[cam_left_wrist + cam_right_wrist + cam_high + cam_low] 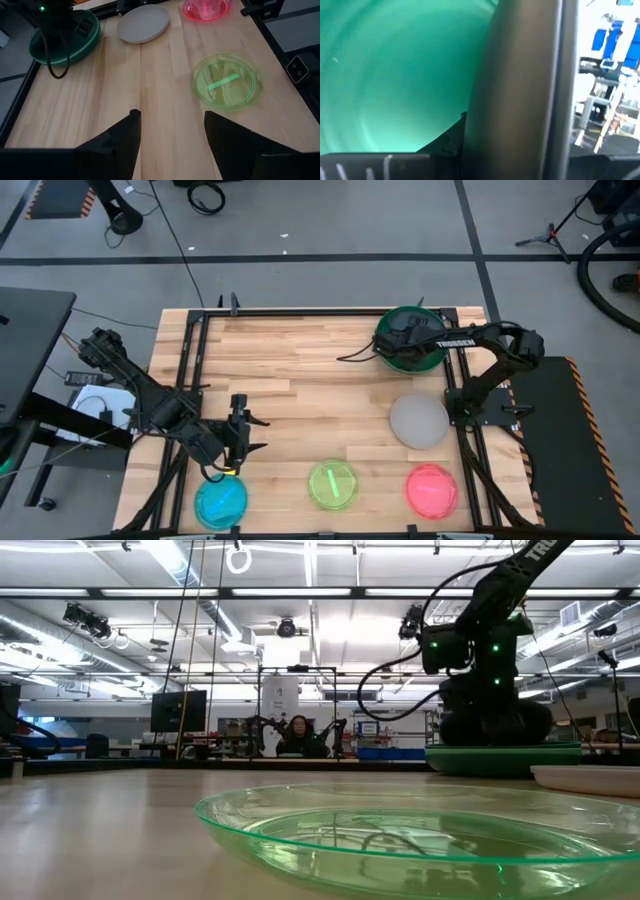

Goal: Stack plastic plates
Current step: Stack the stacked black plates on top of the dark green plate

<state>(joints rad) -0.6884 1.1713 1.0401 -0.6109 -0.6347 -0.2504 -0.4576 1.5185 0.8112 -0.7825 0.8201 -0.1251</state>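
Dark green large plates (432, 358) are stacked at the table's far right, also in the left wrist view (55, 50) and the low view (500, 760). My right gripper (408, 332) reaches into them from the right and is opening around a black-grey plate (520, 75). A pale grey plate (418, 421) lies bottom down nearer the front. Along the near edge lie a blue plate (220, 502), a yellow-green plate (333, 484) and a pink plate (432, 489). My left gripper (250, 435) hangs open just beyond the blue plate, touching nothing. My right gripper has the black-grey plate at its rim (485, 130), which stands as a dark band beside one finger (445, 142). The plate sits inside the green stack. The gripper's own body hides the pads and the exact hold.
Black frame rails (190, 380) run along the table's left and right sides. Bare wood (310, 380) spreads across the middle of the table. In the low view a person (298, 736) sits far behind the table. The yellow-green plate (420, 840) fills that view's foreground.
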